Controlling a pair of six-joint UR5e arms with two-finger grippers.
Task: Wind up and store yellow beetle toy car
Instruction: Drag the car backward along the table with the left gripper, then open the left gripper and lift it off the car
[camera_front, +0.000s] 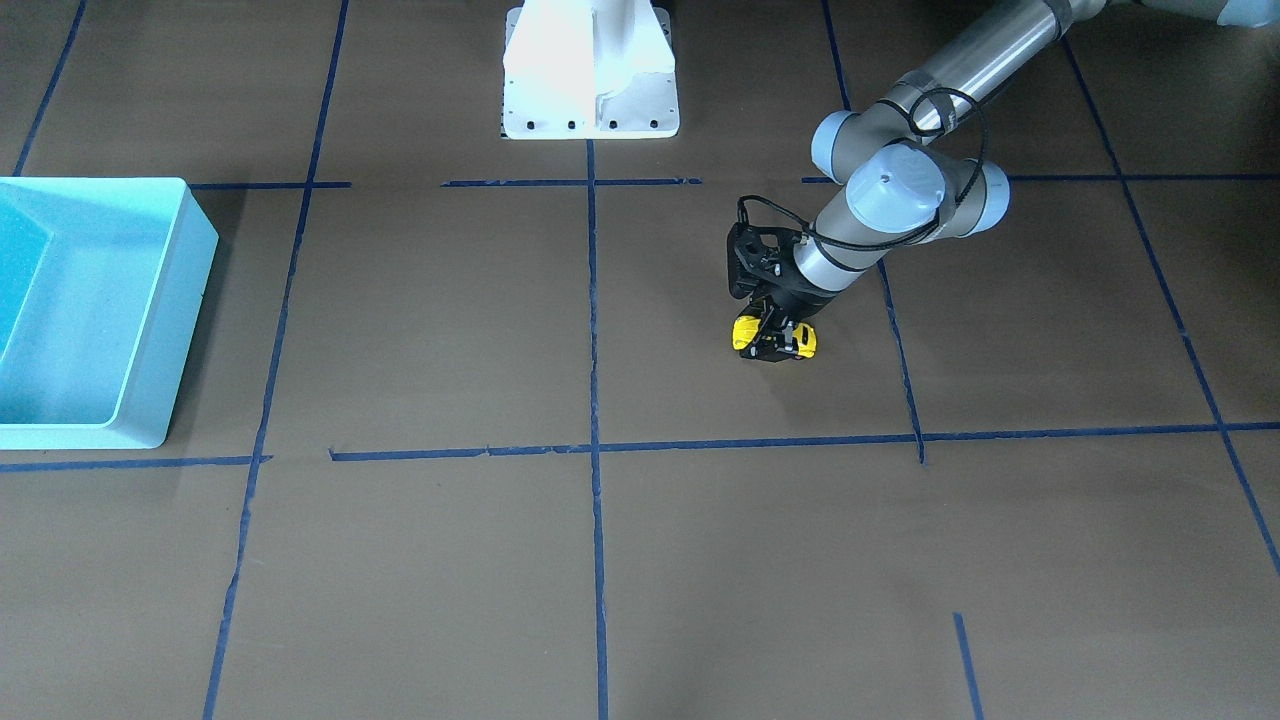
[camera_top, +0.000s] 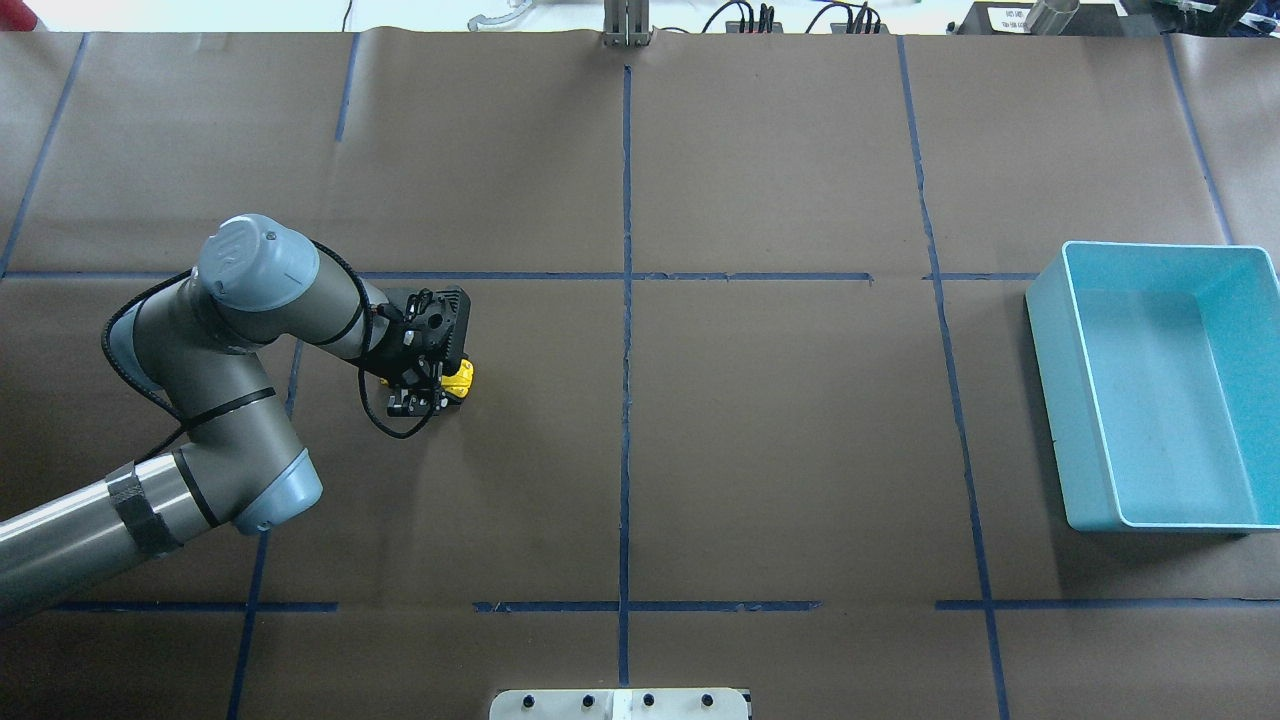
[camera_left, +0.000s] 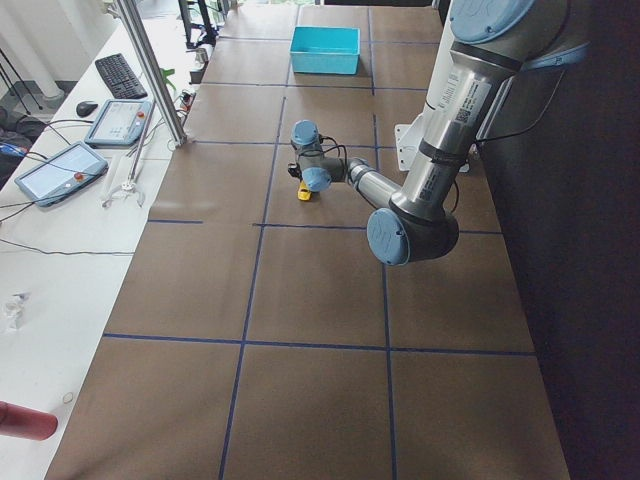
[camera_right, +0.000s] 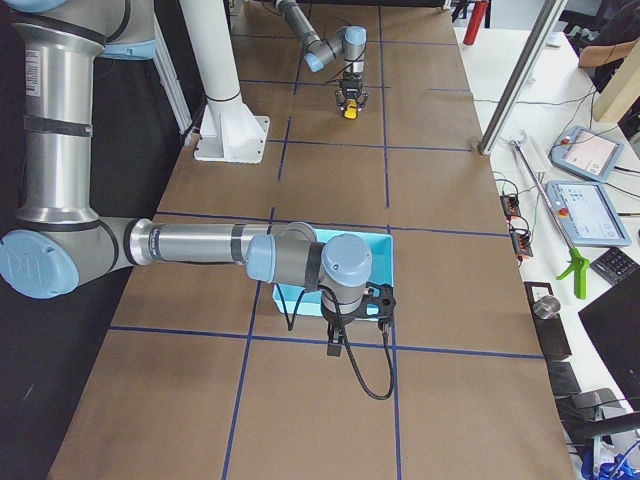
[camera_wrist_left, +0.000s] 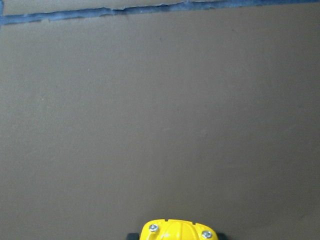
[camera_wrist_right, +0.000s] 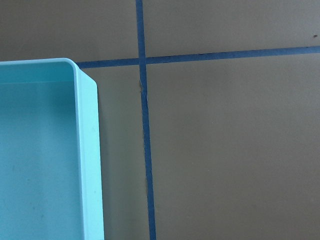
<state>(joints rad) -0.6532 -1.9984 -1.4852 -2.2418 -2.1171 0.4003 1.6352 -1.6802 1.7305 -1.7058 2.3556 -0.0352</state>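
Observation:
The yellow beetle toy car (camera_front: 747, 331) stands on the brown table, left of the middle in the overhead view (camera_top: 461, 377). My left gripper (camera_front: 775, 340) holds it, and its black fingers are closed across the car's middle; it also shows in the overhead view (camera_top: 432, 392). The car's rounded yellow end shows at the bottom edge of the left wrist view (camera_wrist_left: 176, 232). The light blue bin (camera_top: 1045, 300) stands empty at the table's far right. My right gripper (camera_right: 335, 350) hangs just beside the bin's near corner (camera_wrist_right: 87, 150); I cannot tell whether it is open or shut.
Blue tape lines divide the brown table into squares. The white robot base (camera_front: 590, 90) stands at the table's edge. A metal post (camera_top: 625, 25) stands at the far edge. Tablets and a keyboard lie on the side bench (camera_left: 60, 170).

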